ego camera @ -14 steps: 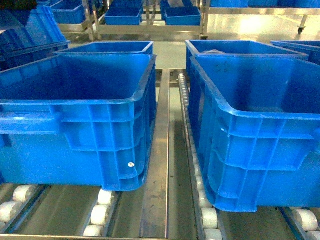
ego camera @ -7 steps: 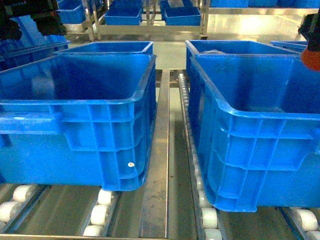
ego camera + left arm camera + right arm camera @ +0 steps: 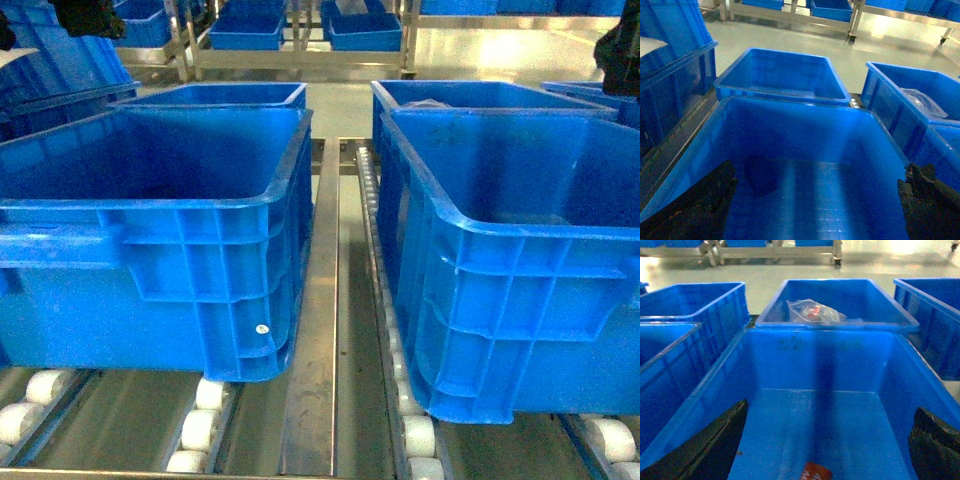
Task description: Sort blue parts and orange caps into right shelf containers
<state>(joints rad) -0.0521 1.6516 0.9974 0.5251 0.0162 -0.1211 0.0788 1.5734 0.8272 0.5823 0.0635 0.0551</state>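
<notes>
Two big blue crates sit side by side on the roller shelf (image 3: 325,330): the left crate (image 3: 150,215) and the right crate (image 3: 520,260), with two more crates behind them. The left gripper (image 3: 815,200) hangs over the left crate, its jaws spread wide and holding nothing; that crate has a dark blue part inside, left of centre. The right gripper (image 3: 827,440) hangs over the right crate, jaws likewise spread and empty. On that crate's floor, at the near edge of the right wrist view, lies an orange cap (image 3: 816,472). The far right crate (image 3: 840,305) holds a clear bag (image 3: 815,312) with something orange-red inside. No other blue part shows in any view.

The cap looks small, light and stiff, likely smooth plastic that could slip; a pinch across its sides should serve. The bag would be soft and slick, best taken by a bunched fold. Both arms show only as dark shapes at the top corners of the head view.
</notes>
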